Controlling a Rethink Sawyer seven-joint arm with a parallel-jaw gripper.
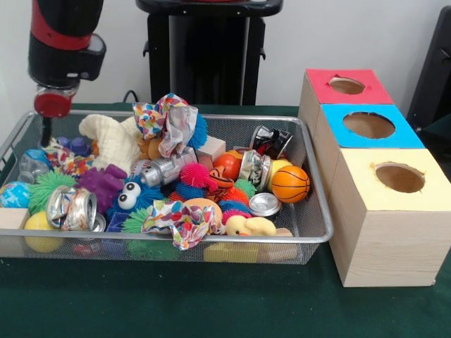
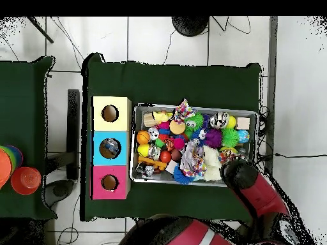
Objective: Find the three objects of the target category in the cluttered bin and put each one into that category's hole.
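Crushed cans (image 1: 70, 208) taken here only as one possible target; category not told, so spiky balls (image 1: 49, 186) or crumpled paper (image 1: 180, 218) equally possible. Clock laid on the front view, twelve at the far side.

Lying in the wire bin (image 1: 310, 162): one can pair at eight o'clock against the near wall, a silver can (image 1: 165, 169) near the middle, a dark can (image 1: 271, 141) at about two o'clock. Probably light, thin-walled, stiff but easy to dent, smooth and a little slippery. Better to take across the flattened body, not by the sharp folded rim. Partly leaning on soft toys, so likely to roll or sink when pressed.

Gripper (image 1: 46, 134) hanging low at the ten o'clock corner of the bin, beside a cream cloth (image 1: 109, 141). Open or closed: impossible to tell, tips hidden behind the mesh and clutter. Nothing seen held.

At three o'clock of the bin, just beside it, three wooden boxes in a row: red box (image 1: 317, 81) farthest, blue box (image 1: 412, 137) between, yellow box (image 1: 380, 239) nearest, each with a round hole on top.

Standing all on a dark green table cloth (image 1: 211, 303), flat and soft-looking. White wall behind, tiled floor around in the overhead view.
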